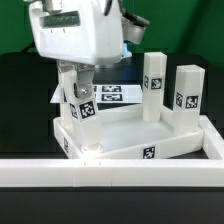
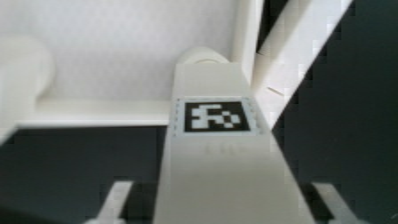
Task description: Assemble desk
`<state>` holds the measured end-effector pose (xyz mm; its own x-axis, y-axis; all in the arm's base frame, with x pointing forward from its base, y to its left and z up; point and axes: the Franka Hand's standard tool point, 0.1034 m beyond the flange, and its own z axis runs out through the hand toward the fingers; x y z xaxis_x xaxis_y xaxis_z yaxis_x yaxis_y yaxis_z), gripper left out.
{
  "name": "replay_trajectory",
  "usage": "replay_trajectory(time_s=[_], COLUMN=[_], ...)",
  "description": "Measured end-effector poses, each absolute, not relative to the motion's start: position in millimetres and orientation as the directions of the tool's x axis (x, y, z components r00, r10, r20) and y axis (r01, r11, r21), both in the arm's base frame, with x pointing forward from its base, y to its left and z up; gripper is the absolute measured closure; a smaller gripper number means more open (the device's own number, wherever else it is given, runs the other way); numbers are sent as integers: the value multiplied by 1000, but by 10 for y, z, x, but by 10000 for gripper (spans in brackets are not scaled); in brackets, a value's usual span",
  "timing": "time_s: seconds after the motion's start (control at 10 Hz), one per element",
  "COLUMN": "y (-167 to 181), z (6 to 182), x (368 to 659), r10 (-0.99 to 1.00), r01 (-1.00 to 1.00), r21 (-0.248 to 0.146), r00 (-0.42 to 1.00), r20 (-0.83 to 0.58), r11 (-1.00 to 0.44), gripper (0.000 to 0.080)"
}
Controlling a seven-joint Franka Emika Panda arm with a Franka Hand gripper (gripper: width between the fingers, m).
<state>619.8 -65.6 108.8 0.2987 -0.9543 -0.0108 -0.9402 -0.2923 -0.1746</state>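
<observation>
Gripping a white square plastic leg with a black-and-white tag, the robot's jaws are clenched on it above the near-left corner socket of the white rimmed desk top. Two legs already stand at right. Next it likely needs aligning, lowering and twisting.

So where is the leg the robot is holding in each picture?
Exterior view: the held leg stands on the exterior view's left, under the gripper, its foot at the tabletop corner.
Wrist view: the same leg fills the middle, running between the fingers.
Shared landmark: the black-and-white tag on that leg.
</observation>
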Motion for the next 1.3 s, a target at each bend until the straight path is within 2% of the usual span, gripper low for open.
replay_trajectory(time_s=[0.4, 0.5, 0.6, 0.7, 0.8, 0.9, 1.3], y=[-628, -622, -621, -621, -621, -621, -626], z=[1084, 1077, 1072, 1069, 1067, 1068, 1072], x=[6174, 6173, 6171, 6170, 6169, 6170, 6183], r10=[-998, -998, -998, -998, -997, -989, -892], r01=[-989, -989, -989, -989, -988, -979, -879], r21=[-148, -147, -147, -147, -148, -153, -164], r00=[18, 5, 21, 21, 51, 143, 452], r20=[-66, -69, -66, -66, -61, -47, 12], r11=[-8, 6, -11, -11, -42, -134, -448], gripper=[509, 451, 316, 316, 187, 161, 150])
